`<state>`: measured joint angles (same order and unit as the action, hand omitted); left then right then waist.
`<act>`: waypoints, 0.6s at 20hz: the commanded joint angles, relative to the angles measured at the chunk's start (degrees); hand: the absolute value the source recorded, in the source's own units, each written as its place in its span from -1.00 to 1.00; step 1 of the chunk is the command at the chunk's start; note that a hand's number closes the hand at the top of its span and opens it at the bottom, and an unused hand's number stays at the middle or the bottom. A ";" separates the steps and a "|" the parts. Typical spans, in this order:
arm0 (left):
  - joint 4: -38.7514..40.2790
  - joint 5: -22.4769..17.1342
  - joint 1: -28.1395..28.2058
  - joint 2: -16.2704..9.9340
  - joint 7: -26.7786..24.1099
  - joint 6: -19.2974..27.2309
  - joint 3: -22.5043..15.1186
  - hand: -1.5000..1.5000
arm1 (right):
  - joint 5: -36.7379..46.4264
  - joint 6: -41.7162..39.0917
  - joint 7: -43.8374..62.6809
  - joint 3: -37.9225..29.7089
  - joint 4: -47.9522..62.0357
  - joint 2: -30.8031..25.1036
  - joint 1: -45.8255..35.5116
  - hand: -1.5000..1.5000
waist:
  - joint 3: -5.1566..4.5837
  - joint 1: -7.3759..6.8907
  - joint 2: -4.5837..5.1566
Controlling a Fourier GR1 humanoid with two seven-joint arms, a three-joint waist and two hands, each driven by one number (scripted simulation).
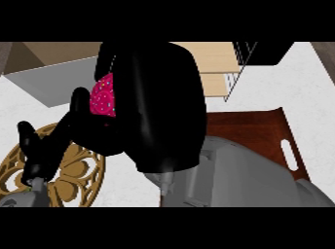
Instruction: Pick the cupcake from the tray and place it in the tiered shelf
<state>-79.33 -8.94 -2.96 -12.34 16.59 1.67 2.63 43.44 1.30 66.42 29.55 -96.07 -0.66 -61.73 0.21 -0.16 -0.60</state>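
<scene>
Its right hand [152,112] clasped around the pink cupcake [102,97] left of the wooden tray [253,131], the robot should keep it level while carrying toward the tiered shelf [217,68].

Right hand raised close to head view, fingers curled.
The right hand [152,107] filled mid-frame, black palm turned left, grey forearm [250,175] entering from lower right; fingers [55,141] closed round the pink cupcake [103,97].

Black hand [156,107], pink speckled cupcake [104,99], reddish-brown tray [260,131], gold openwork trivet [77,170], pale wooden shelf [217,68].
</scene>
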 commanded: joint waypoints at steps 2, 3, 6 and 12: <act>3.45 -0.15 0.08 0.69 -0.53 -0.50 0.28 0.00 | -1.68 -6.89 7.61 -10.52 3.88 0.42 -8.58 1.00 | -0.30 0.22 0.43; 2.34 -0.56 1.31 0.99 -0.66 -1.21 -0.16 0.00 | -1.35 -7.63 7.75 -10.80 1.99 -0.94 -6.81 1.00 | -0.26 0.42 0.32; 1.32 0.27 2.67 1.07 -1.86 -1.16 -0.56 0.00 | -1.74 -7.75 3.77 -17.21 7.61 -3.05 -12.39 1.00 | -0.27 -0.20 0.43; 0.91 0.73 1.75 2.38 0.26 -0.42 -1.49 0.00 | -4.14 -7.66 -6.46 -23.67 19.44 -6.75 -15.73 1.00 | -0.25 -0.59 0.70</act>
<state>-79.46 -8.53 -2.97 -11.60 15.64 1.39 2.72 40.49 -4.30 60.61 9.81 -82.78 -5.71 -74.35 0.25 -0.46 -0.21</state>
